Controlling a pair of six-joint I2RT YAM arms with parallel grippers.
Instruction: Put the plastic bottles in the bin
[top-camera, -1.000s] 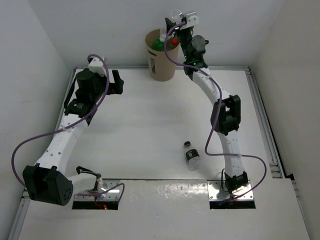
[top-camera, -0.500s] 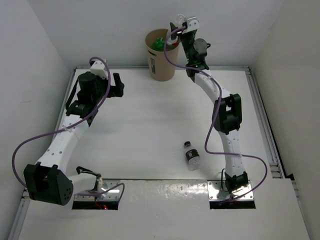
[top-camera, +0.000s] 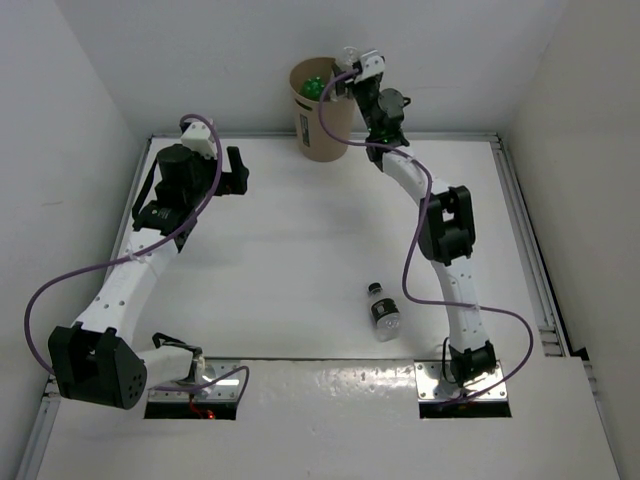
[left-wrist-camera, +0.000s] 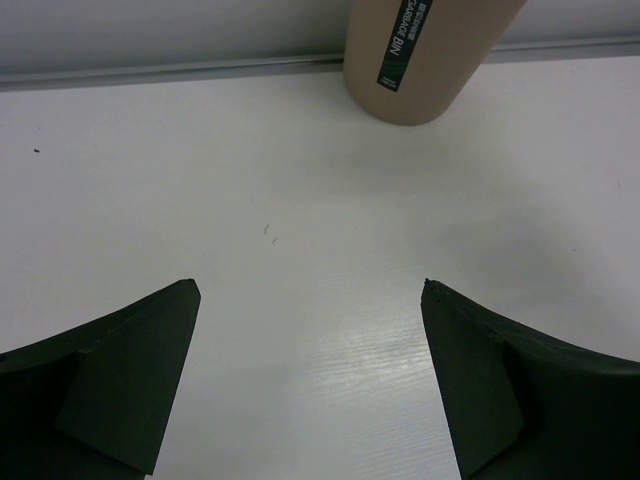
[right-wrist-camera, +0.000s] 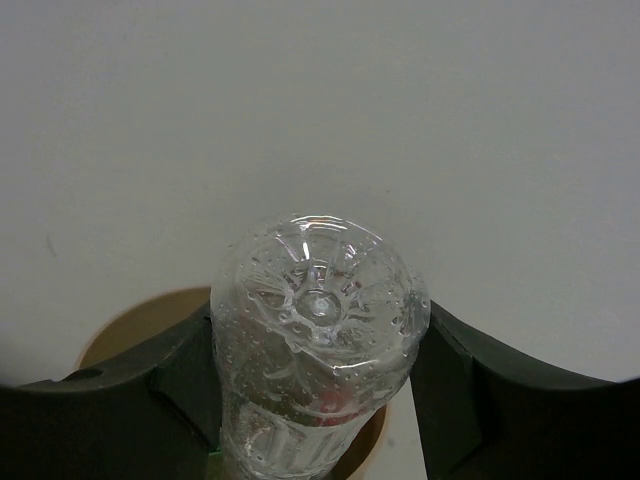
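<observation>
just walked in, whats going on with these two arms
The right gripper holds a clear bottle over the open top of the tan bin at the far edge of the table. A green bottle already lies inside the bin. A third bottle lies on its side on the near right part of the table. The left gripper hangs open above the table, holding nothing.
</observation>
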